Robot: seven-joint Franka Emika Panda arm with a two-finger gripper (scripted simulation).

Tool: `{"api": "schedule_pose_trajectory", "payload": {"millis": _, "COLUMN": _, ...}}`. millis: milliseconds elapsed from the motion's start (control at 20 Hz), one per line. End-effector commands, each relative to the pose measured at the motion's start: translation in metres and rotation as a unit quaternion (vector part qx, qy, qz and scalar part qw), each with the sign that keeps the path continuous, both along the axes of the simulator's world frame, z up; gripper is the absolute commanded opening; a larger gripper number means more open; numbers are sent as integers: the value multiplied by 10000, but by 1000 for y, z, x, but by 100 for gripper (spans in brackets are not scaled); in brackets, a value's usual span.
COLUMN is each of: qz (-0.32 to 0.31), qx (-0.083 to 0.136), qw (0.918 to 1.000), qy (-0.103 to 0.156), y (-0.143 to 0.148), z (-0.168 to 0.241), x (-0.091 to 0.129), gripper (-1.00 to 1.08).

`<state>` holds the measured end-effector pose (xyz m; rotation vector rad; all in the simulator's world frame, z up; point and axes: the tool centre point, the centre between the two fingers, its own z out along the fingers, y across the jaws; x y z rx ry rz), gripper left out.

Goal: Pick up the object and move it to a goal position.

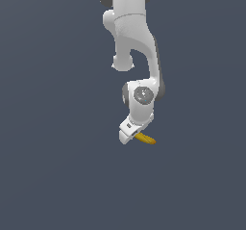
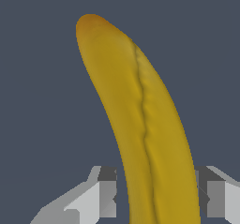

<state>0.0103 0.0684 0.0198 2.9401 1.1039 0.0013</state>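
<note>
1. The white arm (image 1: 134,56) reaches down from the 12 o'clock edge of the exterior view and ends just below the frame's centre.
2. The gripper (image 1: 130,136) sits at the arm's lower end, tilted toward 7 o'clock.
3. The banana (image 1: 145,138) juts out of the gripper toward 4 o'clock in the exterior view, its yellow body ending in a darker orange tip.
4. In the wrist view the banana (image 2: 150,124) runs between the two grey fingers (image 2: 101,197), one on each side, and curves away to its orange-brown tip at about 11 o'clock.
5. The jaws are open wider than the fruit, with a gap between its side and the left finger in the wrist view.
6. Only a plain dark blue-grey background (image 1: 48,176) surrounds the arm and banana.
</note>
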Motion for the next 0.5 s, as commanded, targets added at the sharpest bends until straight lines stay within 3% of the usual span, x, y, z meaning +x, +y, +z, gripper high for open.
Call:
{"api": "schedule_pose_trajectory", "payload": {"millis": 0, "qz": 6, "qx": 3, "qw": 10000, "qy": 6, "y": 1, "z": -1, "x": 0, "gripper": -100}}
{"api": "schedule_pose_trajectory", "payload": {"millis": 450, "qz": 0, "qx": -1, "qw": 10000, "qy": -2, "y": 0, "z": 1, "x": 0, "gripper": -100}}
